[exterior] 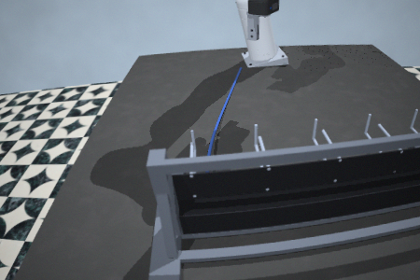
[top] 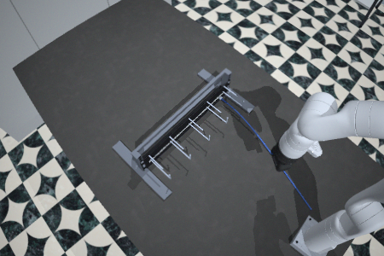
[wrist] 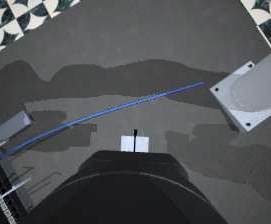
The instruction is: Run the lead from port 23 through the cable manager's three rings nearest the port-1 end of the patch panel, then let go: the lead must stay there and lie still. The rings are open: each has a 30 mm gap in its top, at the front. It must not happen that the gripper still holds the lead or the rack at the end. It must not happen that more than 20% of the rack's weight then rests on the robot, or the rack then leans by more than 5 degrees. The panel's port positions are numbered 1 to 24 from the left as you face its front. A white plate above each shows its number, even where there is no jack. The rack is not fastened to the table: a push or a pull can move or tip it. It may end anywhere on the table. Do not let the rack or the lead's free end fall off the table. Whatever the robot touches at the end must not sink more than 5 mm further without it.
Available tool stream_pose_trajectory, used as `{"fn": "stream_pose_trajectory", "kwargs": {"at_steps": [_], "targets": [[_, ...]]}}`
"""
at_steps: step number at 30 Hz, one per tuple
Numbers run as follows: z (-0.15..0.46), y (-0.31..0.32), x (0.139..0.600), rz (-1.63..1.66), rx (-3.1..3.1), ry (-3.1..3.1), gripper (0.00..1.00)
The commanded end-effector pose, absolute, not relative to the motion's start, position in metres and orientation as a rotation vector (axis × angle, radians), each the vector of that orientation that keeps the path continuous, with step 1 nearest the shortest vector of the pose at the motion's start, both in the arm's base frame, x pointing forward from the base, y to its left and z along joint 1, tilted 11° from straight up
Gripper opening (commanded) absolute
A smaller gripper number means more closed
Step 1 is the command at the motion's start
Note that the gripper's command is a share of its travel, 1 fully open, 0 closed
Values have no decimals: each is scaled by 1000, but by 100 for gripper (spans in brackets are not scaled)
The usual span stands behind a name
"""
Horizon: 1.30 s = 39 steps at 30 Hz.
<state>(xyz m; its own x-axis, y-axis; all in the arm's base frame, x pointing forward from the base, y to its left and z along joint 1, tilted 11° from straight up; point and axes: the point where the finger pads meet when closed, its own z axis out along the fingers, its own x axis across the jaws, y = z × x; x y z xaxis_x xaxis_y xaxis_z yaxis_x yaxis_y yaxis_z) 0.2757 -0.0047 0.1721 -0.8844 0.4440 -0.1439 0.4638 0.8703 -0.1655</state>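
So the arm's black two-finger gripper (wrist: 135, 143) is squeezed completely closed with nothing in it, hanging above the dark grey matte surface (top: 107, 53). The thin blue lead (top: 256, 138) lies on that surface in a gentle curve, one end plugged in at the end of the grey metal rack (top: 179, 125), the free end near the arm's white base plate (exterior: 280, 60). The white open wire rings (top: 200, 127) have no lead in them.

A grey rack (top: 141, 154) with white rings (top: 200, 126) stands on the dark table (top: 85, 74); a blue lead (top: 252, 131) runs from its far end under the white arm (top: 311, 125)
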Motion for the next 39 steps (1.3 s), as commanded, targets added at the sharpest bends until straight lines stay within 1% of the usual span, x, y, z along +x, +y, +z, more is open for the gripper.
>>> {"fn": "stream_pose_trajectory", "kwargs": {"at_steps": [1, 5, 20, 39], "targets": [[174, -8, 272, -276, 830, 2903, 0], [175, -13, 269, -268, 953, 2857, 0], [177, -46, 248, -202, 1748, 2410, 0], [176, -62, 234, -158, 2167, 2035, 0]]}}
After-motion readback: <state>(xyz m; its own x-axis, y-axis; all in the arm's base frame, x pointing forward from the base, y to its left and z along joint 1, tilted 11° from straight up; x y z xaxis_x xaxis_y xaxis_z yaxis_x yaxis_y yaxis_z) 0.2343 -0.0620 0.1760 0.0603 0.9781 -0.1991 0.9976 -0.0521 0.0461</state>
